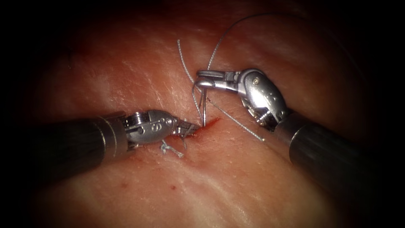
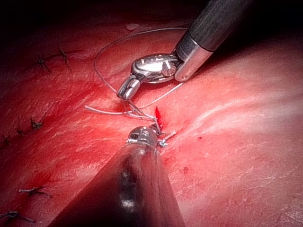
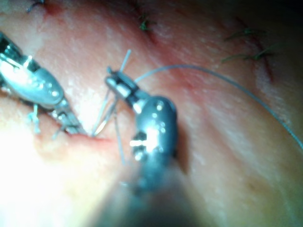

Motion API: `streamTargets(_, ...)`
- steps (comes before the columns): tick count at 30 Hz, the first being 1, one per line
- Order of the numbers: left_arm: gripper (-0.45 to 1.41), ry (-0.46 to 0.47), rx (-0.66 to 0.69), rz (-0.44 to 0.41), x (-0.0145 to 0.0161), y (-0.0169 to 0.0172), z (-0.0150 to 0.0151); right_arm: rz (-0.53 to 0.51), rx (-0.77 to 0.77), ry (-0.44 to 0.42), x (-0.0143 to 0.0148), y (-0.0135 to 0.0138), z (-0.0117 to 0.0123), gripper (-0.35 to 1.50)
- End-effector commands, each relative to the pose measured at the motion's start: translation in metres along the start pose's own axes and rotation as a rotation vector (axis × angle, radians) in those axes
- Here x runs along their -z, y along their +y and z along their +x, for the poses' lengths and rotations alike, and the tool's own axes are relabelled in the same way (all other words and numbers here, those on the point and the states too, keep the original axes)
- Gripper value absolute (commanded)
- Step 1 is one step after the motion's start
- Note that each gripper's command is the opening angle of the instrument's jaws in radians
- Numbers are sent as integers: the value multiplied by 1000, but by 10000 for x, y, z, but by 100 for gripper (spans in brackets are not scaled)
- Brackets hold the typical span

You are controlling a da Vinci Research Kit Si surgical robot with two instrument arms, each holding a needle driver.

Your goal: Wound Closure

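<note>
Endoscope view: my right pincer (image 1: 201,80), just above the cut (image 1: 209,123), clamps the thread (image 1: 198,101) taut.
Left pincer (image 1: 190,128): at the cut's left end; grip unclear.
Needle: unclear.

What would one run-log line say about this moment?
left tool: at cut, grip unclear | right tool: shut on thread | tissue: red fluid at cut
</note>
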Motion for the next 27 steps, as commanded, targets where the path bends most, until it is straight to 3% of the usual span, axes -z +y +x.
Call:
streamTargets(1,-20,1,-1,0,-8,-3,0,13,-14,10,-7,5,2,-35)
streamTargets(11,-20,1,0,0,-7,1,2,183,-115,-8,-20,4,2,-35)
streamTargets(27,-20,0,2,0,-5,4,5,287,-216,-12,-22,-2,5,-35)
